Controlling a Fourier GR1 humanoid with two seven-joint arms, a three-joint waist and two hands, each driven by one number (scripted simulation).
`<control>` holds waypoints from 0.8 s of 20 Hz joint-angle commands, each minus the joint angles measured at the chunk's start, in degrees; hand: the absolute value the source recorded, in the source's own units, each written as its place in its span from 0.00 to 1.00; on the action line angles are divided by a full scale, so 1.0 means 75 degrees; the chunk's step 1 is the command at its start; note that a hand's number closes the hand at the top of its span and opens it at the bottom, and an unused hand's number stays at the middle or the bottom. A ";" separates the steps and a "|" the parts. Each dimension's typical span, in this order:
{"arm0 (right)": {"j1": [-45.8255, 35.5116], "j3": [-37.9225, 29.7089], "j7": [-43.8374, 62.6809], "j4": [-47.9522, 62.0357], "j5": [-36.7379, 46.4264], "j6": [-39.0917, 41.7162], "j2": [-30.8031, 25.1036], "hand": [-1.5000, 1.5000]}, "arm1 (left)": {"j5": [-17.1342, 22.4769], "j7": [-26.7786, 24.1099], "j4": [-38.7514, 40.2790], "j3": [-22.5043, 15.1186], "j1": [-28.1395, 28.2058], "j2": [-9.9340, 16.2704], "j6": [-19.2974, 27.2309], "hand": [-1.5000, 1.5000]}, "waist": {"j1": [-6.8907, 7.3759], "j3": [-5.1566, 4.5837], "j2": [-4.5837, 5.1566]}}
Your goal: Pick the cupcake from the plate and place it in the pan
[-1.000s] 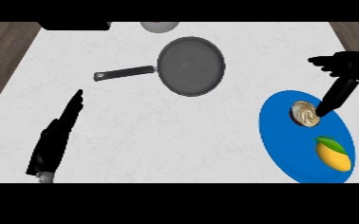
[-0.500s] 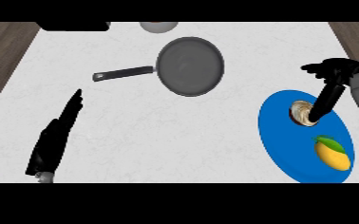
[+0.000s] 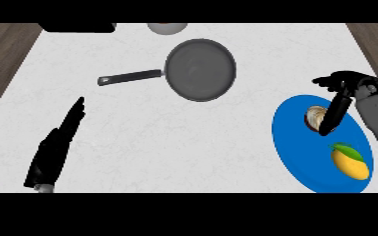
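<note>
One small pale cupcake (image 3: 316, 117) on blue round plate (image 3: 295, 145), not yet lifted; black right hand (image 3: 341, 92) just over it, fingers extended, holding nothing. Dark grey frying pan (image 3: 200, 70) well apart, unfilled.

A kitchen: a frying pan (image 3: 199, 70) and a blue plate (image 3: 295, 145) with food sit on a pale marble-look table (image 3: 148, 125).

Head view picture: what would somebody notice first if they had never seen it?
Probably the bright blue plate at the right, with a cupcake and a yellow fruit on it. The black right hand reaches over the cupcake. Next comes the dark pan at top center, its handle pointing left, and the left hand resting at lower left.
</note>
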 commanded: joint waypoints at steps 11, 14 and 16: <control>0.0745 -0.0468 -0.0313 -0.0089 0.1182 -0.0003 0.0625 0.00 | -0.0523 -0.0036 -0.0128 0.0468 0.0179 -0.0525 -0.0449 0.50 | -0.0027 0.0000 -0.0010; 0.0518 -0.0550 -0.0629 0.0489 0.1607 -0.0059 0.0686 0.00 | -0.0499 0.0278 -0.0291 0.0738 0.0125 -0.0515 -0.0596 0.50 | -0.0004 0.0001 -0.0002; 0.0104 -0.0461 -0.1408 0.1633 0.1970 -0.0558 0.0918 0.00 | -0.0366 -0.0120 -0.0307 0.0785 0.0355 -0.0327 -0.0899 0.50 | 0.0082 0.0006 0.0021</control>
